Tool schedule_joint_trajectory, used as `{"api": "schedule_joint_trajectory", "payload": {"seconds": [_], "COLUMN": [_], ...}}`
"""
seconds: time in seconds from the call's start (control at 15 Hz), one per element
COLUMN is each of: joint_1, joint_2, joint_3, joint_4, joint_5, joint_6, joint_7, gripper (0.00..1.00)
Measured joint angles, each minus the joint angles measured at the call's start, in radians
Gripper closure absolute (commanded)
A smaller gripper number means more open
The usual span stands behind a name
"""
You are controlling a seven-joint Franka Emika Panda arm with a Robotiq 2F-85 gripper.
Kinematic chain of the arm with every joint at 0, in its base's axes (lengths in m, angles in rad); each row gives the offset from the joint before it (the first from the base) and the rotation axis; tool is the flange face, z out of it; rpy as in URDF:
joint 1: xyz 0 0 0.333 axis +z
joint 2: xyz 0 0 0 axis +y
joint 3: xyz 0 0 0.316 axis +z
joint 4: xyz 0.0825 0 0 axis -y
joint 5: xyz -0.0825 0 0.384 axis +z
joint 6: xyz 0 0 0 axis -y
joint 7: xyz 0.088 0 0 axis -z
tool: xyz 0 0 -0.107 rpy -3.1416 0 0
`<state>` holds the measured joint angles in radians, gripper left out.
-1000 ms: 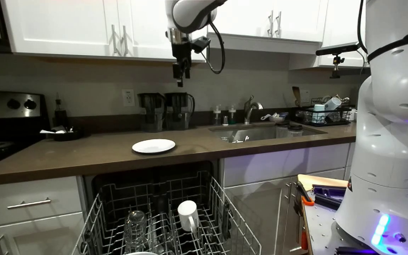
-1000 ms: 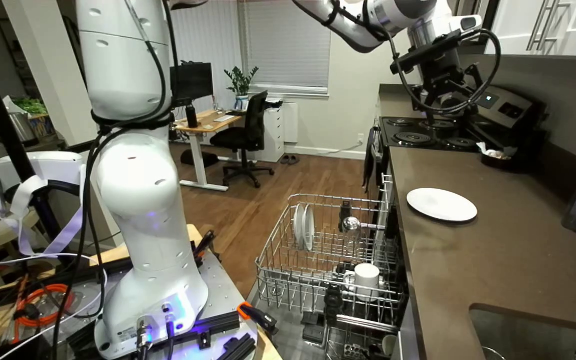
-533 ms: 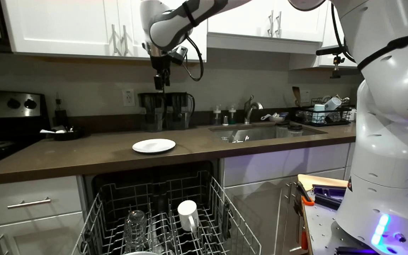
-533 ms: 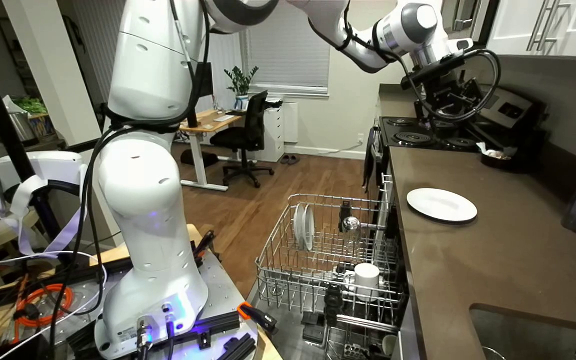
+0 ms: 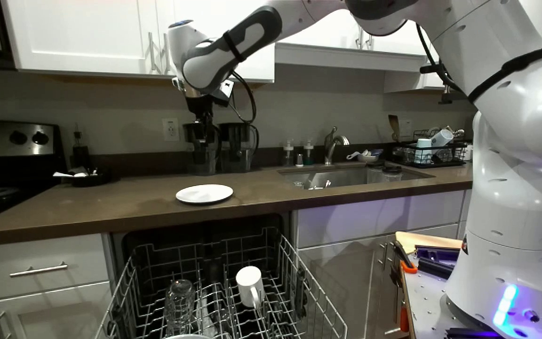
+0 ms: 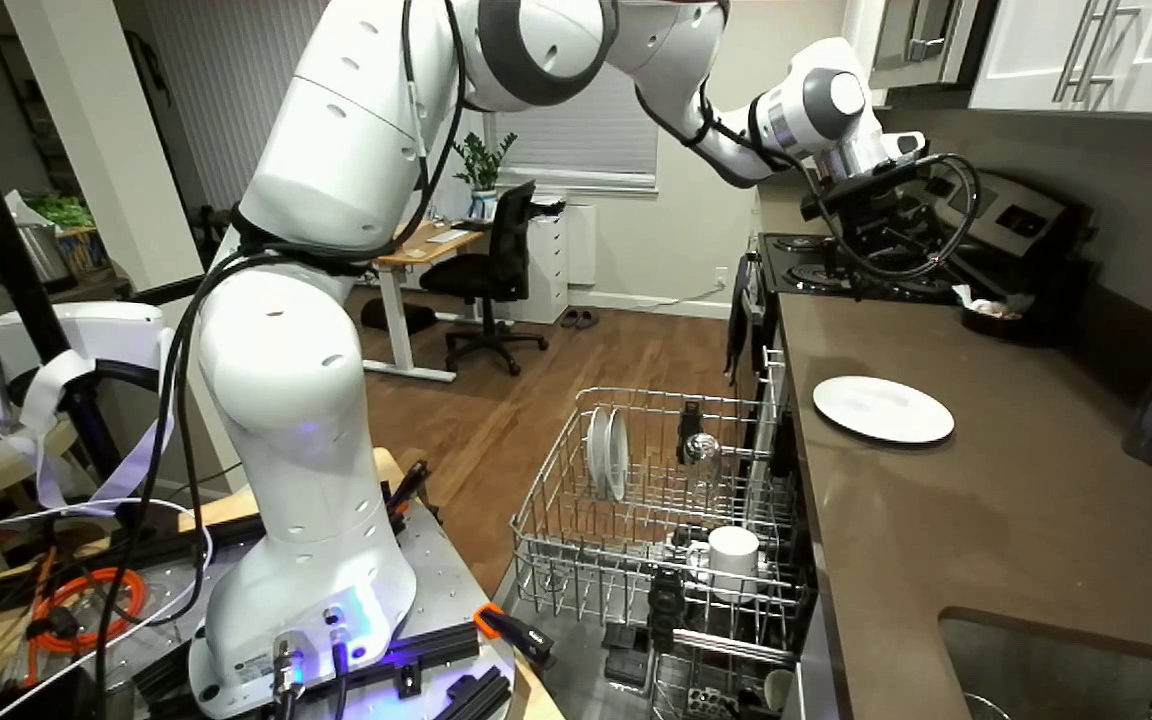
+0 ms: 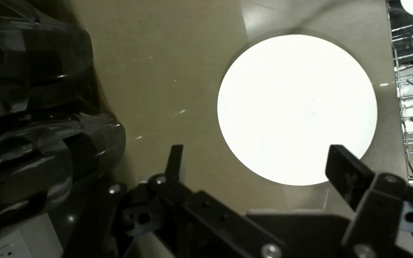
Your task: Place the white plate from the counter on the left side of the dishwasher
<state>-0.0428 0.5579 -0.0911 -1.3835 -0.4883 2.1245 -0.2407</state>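
In an exterior view, the white plate (image 5: 204, 193) lies on the counter (image 5: 125, 200), left of the sink (image 5: 346, 178). In the wrist view, my claw (image 7: 255, 156) gapes wide, empty; I should straddle the plate's rim before pinching.

Below your gripper (image 7: 256, 150), the round white plate (image 7: 296, 107) lies flat on the brown counter (image 5: 125, 202). Farther below it, you see the dishwasher (image 5: 167, 231), rack (image 6: 656, 495) pulled out.
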Motion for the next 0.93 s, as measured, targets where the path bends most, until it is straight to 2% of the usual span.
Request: {"api": "schedule_joint_trajectory", "payload": {"seconds": [0.4,0.67,0.93], "joint_1": [-0.001,0.003,0.030], "joint_2": [0.033,0.143,0.254], "joint_3": [0.001,-0.002,-0.035], "joint_4": [0.002,0.007,0.038], "joint_5": [0.020,0.022,0.006], "joint_6": [0.045,0.127,0.160], "joint_7": [-0.005,0.025,0.072], "gripper": [0.00,0.00,0.00]}}
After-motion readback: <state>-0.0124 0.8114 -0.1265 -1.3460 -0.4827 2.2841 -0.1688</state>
